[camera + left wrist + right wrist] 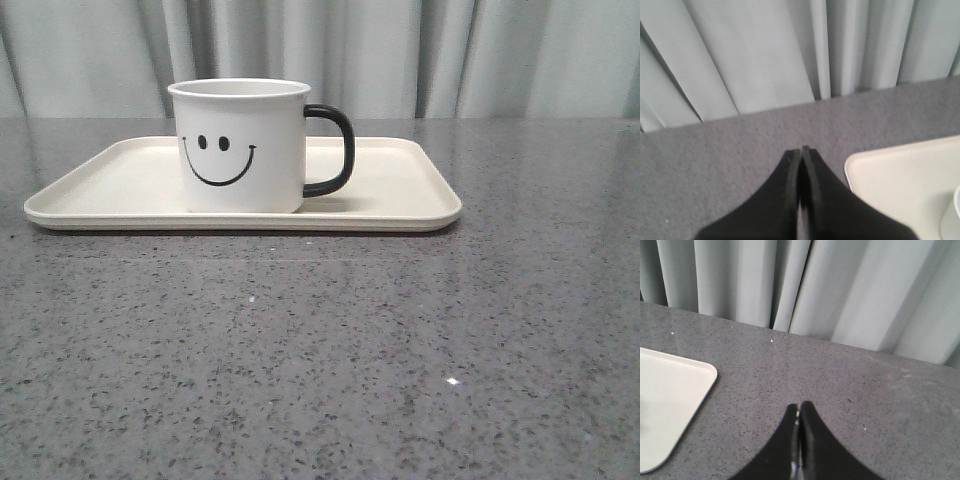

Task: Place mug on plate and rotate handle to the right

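Left gripper (pixel 801 150): black fingers pressed together at the tips, nothing between them, held above bare grey speckled table (pixel 730 165). A rounded corner of the plate (pixel 900 175) lay near it, with a pale curved edge at the frame border beyond, probably the mug's wall, though too little showed to be sure.

Right gripper (pixel 799 405): fingers likewise closed tip to tip, empty, over the table, the plate's other rounded corner just off to one side and apart from the fingers. Grey pleated curtain (pixel 840 285) hung behind the table in both wrist views.

Front view: neither arm showed. The mug (pixel 240 145) stood upright on the plate (pixel 400 190), left of the plate's middle, smiley face toward the camera. The handle (pixel 335 150) pointed to the right, over the plate's bare surface. The plate lay flat on the table, long side across the view.
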`<state>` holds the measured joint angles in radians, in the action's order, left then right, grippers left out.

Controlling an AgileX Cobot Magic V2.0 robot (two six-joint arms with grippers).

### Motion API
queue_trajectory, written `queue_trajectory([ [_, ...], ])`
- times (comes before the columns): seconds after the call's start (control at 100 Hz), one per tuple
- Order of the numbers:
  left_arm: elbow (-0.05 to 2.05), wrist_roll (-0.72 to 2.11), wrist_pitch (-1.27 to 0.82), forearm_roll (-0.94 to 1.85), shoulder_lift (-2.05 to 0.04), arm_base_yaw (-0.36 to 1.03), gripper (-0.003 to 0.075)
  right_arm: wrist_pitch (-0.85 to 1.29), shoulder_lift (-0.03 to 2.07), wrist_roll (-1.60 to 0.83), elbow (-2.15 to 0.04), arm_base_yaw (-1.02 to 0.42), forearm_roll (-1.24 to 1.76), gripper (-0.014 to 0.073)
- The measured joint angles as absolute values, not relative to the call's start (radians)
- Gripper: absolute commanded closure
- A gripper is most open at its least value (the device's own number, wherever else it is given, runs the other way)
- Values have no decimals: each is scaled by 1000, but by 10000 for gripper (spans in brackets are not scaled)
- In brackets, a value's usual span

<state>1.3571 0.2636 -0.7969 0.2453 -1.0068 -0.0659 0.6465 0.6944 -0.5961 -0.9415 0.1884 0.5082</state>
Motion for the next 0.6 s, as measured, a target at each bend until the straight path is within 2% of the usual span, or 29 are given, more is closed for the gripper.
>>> queue_trajectory([
  [0.26,946,316,-480,252,-676,-66,740,647,694,-596,-942,188,508,658],
  [0.6,411,324,-194,264,-323,-66,740,647,694,-596,-942,188,508,658],
])
